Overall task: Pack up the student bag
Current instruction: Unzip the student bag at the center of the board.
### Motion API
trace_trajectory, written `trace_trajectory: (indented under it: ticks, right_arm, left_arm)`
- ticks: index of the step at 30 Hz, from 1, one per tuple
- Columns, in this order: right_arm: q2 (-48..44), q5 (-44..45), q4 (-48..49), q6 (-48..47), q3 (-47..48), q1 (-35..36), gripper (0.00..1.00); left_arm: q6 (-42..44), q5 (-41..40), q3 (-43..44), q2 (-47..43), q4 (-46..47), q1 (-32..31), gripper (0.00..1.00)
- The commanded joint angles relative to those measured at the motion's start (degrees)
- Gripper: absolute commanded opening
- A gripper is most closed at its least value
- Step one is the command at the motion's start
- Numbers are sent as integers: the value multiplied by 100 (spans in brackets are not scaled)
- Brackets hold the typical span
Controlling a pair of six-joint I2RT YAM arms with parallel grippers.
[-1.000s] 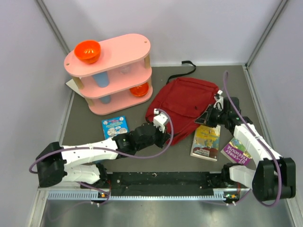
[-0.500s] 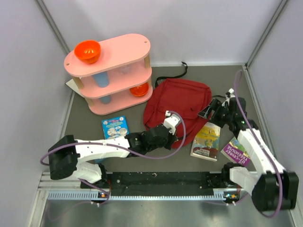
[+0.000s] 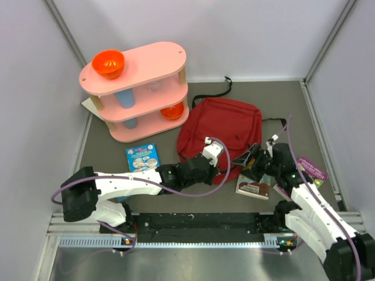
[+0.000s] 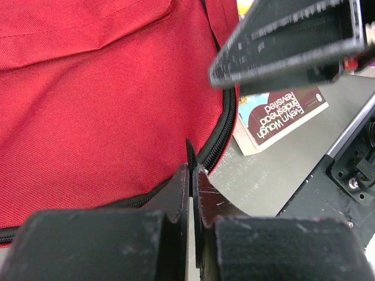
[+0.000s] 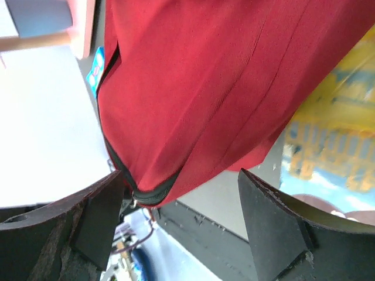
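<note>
The student bag (image 3: 220, 126), a dark red backpack, lies flat mid-table. My left gripper (image 3: 214, 156) is at its near edge, shut on the black zipper pull (image 4: 191, 159) beside the zip track; the left wrist view shows red fabric (image 4: 88, 99) filling the frame above that gripper (image 4: 192, 175). My right gripper (image 3: 248, 159) hovers open just right of the bag's near corner, holding nothing. In the right wrist view the bag's corner (image 5: 199, 88) hangs between the spread jaws of that gripper (image 5: 180, 178). A yellow book (image 3: 253, 186) lies partly under the right gripper.
A purple book (image 3: 310, 169) lies by the right forearm, and a blue book (image 3: 142, 157) left of the bag. A pink three-tier shelf (image 3: 140, 91) with an orange bowl (image 3: 108, 63) stands at the back left. The bag's black strap (image 3: 225, 86) trails toward the back wall.
The right gripper opened, let go of the bag's right edge and drew back toward the near side. The left gripper moved right and stayed shut on the pull. The bag shifted slightly left.
</note>
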Motion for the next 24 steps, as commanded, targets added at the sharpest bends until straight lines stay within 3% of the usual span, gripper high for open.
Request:
trace_trajectory:
  ticks: [1, 5, 9, 11, 13, 15, 16, 20, 24]
  right_arm:
    - [-561, 342, 963, 1428, -585, 604, 78]
    - [-536, 624, 1447, 1869, -826, 728, 77]
    - [-263, 545, 2306, 2001, -948, 755, 60]
    - [-26, 484, 2607, 2097, -1010, 763, 59]
    - [149, 335, 2872, 2072, -931, 763, 41]
    - [177, 368, 2925, 1931, -896, 772, 10]
    - [116, 447, 2855, 1879, -887, 772, 1]
    - [-394, 992, 1847, 977, -580, 588, 0]
    - [-501, 1266, 817, -106, -53, -165, 0]
  left_arm:
    - [80, -123, 244, -69, 191, -20, 0]
    - [53, -18, 209, -43, 244, -20, 0]
    - [53, 44, 183, -60, 270, -20, 0]
    - [79, 88, 174, -69, 297, -11, 0]
    - [71, 140, 148, -104, 366, -11, 0]
    - [105, 132, 112, -113, 332, -20, 0]
    - [132, 88, 112, -139, 271, -20, 0]
    - [123, -761, -107, -394, -150, -20, 0]
    - [79, -1448, -406, -789, -590, 85, 0]
